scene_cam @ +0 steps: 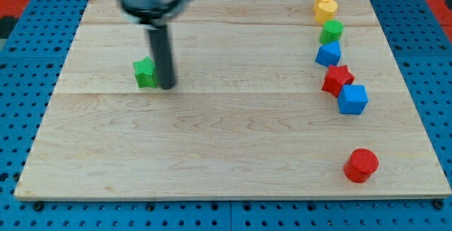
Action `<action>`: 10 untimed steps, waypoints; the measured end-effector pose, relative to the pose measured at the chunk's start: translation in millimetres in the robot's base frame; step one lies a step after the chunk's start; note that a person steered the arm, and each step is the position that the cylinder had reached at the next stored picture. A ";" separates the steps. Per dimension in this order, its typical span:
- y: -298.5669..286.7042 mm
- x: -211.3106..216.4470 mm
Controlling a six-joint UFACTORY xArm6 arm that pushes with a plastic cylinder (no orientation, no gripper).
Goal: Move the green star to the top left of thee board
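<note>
The green star (145, 73) lies on the wooden board (226, 139) in its upper left part, some way below the top edge. My tip (167, 87) stands right against the star's right side, touching or nearly touching it. The dark rod rises from there to the arm's round head at the view's top.
Down the board's right side lie several blocks: two yellow ones (325, 6) at the top, a green cylinder (331, 30), a blue triangular block, a red star (337, 80), a blue cube (352, 99) and a red cylinder (361, 165) lower down.
</note>
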State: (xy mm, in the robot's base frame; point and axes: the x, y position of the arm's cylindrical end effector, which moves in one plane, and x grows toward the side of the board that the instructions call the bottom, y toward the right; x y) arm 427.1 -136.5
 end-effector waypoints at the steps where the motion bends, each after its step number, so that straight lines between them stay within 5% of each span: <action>1: -48.4 -57.3; 2: -78.9 -102.4; 3: -79.5 -65.1; 4: -115.1 -88.4; 7: -67.1 -176.8; 10: -70.3 -181.8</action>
State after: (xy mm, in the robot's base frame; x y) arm 245.3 -206.8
